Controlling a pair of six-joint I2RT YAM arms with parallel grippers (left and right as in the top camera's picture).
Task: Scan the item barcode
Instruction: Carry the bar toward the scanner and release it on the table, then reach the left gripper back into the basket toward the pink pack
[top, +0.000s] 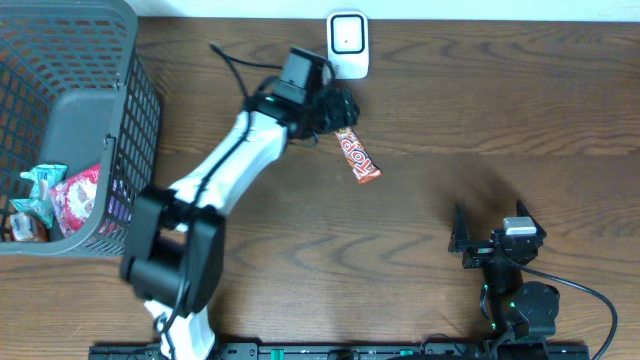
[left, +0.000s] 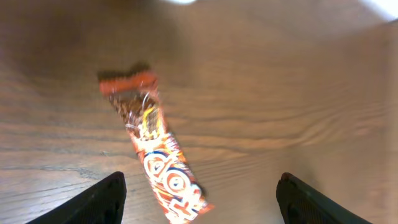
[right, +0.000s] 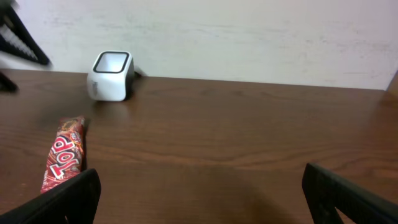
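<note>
A red and orange candy bar (top: 357, 157) lies on the wooden table just below my left gripper (top: 338, 112). In the left wrist view the bar (left: 155, 155) is blurred and runs down between my wide-apart fingers; the left gripper (left: 200, 186) is open and holds nothing. The white barcode scanner (top: 348, 42) stands at the back edge, just behind the left gripper. The right gripper (top: 495, 240) rests open near the front right, with bare wood between its fingers (right: 62, 199). From there the bar (right: 62, 155) and the scanner (right: 112, 74) show at the left.
A grey mesh basket (top: 120, 120) fills the far left, with several wrapped snacks (top: 60, 195) inside. The left arm (top: 225, 165) stretches diagonally from the front left to the scanner. A white wall (right: 249, 37) stands behind the table.
</note>
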